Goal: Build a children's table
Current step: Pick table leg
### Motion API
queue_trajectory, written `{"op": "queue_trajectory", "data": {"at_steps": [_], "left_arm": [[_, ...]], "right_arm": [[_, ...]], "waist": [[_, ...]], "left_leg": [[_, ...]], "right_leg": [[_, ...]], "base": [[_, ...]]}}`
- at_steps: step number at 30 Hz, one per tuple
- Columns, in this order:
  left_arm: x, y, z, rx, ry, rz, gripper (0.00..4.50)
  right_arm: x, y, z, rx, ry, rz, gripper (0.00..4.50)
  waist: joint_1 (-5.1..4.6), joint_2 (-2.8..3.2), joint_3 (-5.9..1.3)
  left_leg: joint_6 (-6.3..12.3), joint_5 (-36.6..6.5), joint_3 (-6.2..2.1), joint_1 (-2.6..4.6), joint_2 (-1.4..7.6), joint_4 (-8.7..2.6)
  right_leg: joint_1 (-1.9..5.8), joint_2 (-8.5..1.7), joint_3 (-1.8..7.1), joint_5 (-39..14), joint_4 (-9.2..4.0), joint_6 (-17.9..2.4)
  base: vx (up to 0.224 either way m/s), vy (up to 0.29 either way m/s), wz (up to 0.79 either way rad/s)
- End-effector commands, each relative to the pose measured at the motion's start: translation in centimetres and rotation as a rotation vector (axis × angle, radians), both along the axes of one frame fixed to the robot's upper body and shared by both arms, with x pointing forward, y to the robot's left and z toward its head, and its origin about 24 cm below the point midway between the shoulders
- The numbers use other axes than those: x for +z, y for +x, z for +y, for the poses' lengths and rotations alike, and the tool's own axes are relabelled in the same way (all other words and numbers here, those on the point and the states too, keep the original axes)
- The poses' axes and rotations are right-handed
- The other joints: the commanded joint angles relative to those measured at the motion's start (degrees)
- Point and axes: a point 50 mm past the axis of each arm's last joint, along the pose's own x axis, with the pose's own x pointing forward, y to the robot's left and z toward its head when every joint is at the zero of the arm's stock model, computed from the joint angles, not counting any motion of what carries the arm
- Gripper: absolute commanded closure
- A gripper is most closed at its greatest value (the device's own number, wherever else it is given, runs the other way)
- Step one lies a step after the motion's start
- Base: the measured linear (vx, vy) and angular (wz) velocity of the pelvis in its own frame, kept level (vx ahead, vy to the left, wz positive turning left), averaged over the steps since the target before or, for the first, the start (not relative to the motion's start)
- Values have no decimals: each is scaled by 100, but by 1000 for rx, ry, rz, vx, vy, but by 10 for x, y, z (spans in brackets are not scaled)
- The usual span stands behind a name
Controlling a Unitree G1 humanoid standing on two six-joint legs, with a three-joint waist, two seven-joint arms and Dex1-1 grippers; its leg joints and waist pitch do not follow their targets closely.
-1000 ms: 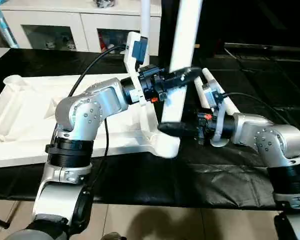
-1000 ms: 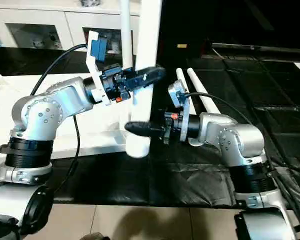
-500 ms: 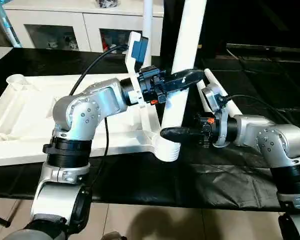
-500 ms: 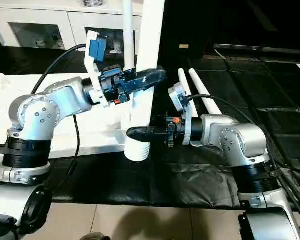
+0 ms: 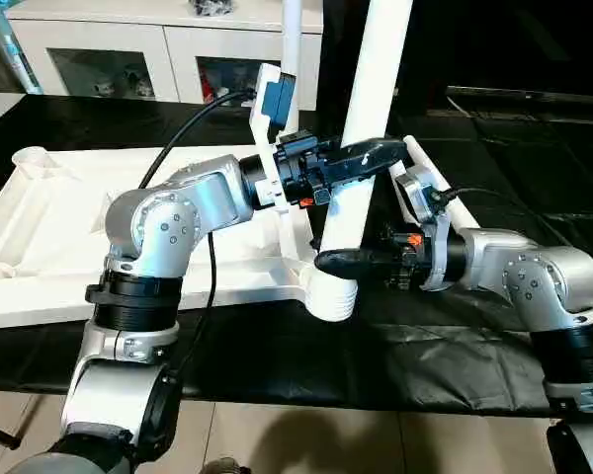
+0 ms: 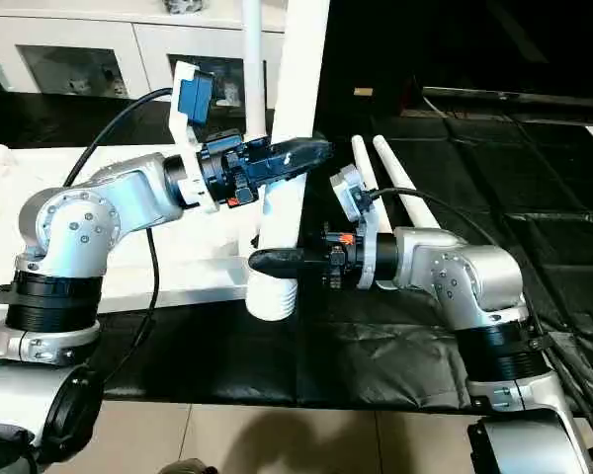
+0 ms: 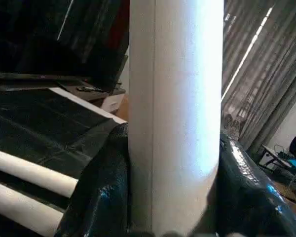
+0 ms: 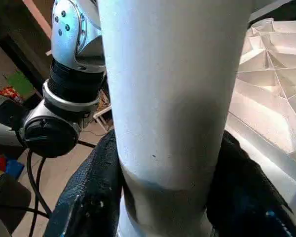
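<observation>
The long white tapered plastic tube leg (image 5: 361, 148) stood nearly upright, its ribbed foot at the round corner socket (image 5: 328, 292) on the near right of the white ribbed plastic tabletop (image 5: 49, 237), which lay underside up on the black-covered surface (image 5: 455, 336). The left tool (image 5: 361, 156) was clamped on the leg higher up; the right tool (image 5: 348, 262) had its black fingers pressed against it low down, near the socket. Seating it well likely meant keeping the leg square to the socket and pressing straight down, not sideways.

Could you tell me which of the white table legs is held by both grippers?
The upright leg at the tabletop's near corner; the two spare legs lie flat on the black cloth.
</observation>
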Motion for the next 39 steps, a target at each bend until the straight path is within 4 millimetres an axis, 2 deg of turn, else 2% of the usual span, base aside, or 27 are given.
{"op": "queue_trajectory", "data": {"at_steps": [1,4,6,13,14,17,18,24,30,31,32,35,37,39], "left_arm": [[11,-7,-7,-52,-15,-44,268],[10,-7,-6,-52,-11,-45,268],[10,-7,-6,-57,-7,-48,268],[10,-8,-6,-62,7,-58,268],[11,-8,-6,-63,6,-58,268],[11,-7,-5,-62,7,-60,268],[12,-8,-5,-63,7,-62,268],[13,-10,-7,-79,5,-66,268],[13,-12,-9,-83,22,-33,268],[13,-12,-9,-84,20,-33,212],[14,-13,-9,-89,14,-33,198],[18,-14,-10,-96,-18,-29,198],[20,-12,-10,-69,-23,-36,158],[21,-10,-10,-40,-31,-37,154]], "right_arm": [[0,3,1,-15,-18,-12,198],[0,3,2,-18,-13,-10,184],[-1,5,2,-33,-18,-12,147],[-1,5,2,-28,-14,-10,144],[-1,5,2,-21,-11,-6,171],[-3,4,2,-12,-15,2,183],[-4,3,2,-7,-19,9,208],[-6,3,2,-6,-22,16,246],[-10,8,0,-70,-24,16,255],[-10,8,0,-70,-23,15,255],[-10,7,1,-72,-20,16,255],[-10,7,2,-90,2,7,255],[-9,8,2,-117,15,6,256],[-9,9,3,-135,24,7,256]], "waist": [[30,-91,-471],[27,-83,-470],[30,-79,-474],[31,-82,-471],[33,-75,-472],[34,-77,-474],[35,-78,-473],[39,-67,-474],[22,-59,-467],[28,-60,-471],[32,-54,-473],[33,-50,-472],[33,-39,-472],[35,-43,-475]], "left_leg": [[292,-269,-131,42,279,-289],[278,-288,-134,51,283,-292],[282,-278,-133,48,281,-290],[277,-281,-136,44,281,-293],[271,-288,-138,45,282,-292],[283,-282,-136,48,282,-289],[287,-283,-136,47,282,-290],[264,-300,-137,49,283,-288],[230,-352,-137,48,280,-287],[229,-351,-135,47,275,-284],[233,-327,-140,42,277,-287],[210,-348,-141,48,281,-287],[206,-384,-146,46,282,-290],[200,-378,-146,51,282,-290]], "right_leg": [[371,-485,290,-1056,-384,-991],[366,-486,290,-1083,-384,-996],[367,-486,290,-1039,-379,-1013],[375,-487,289,-1023,-378,-1011],[375,-489,289,-1036,-376,-1012],[372,-484,290,-984,-369,-1024],[372,-488,290,-982,-372,-1035],[371,-490,291,-1026,-375,-1022],[367,-486,288,-1041,-377,-1054],[374,-484,288,-1041,-376,-1052],[377,-486,290,-1033,-374,-1042],[368,-487,287,-1008,-373,-1072],[371,-488,285,-1029,-380,-1068],[371,-487,286,-1013,-382,-1059]], "base": [[0,0,0],[0,0,0],[0,0,0],[0,0,0],[0,0,0],[0,0,0],[0,0,0],[0,0,0],[0,0,0],[0,0,0],[0,0,0],[0,0,0],[0,0,0],[0,0,0]]}}
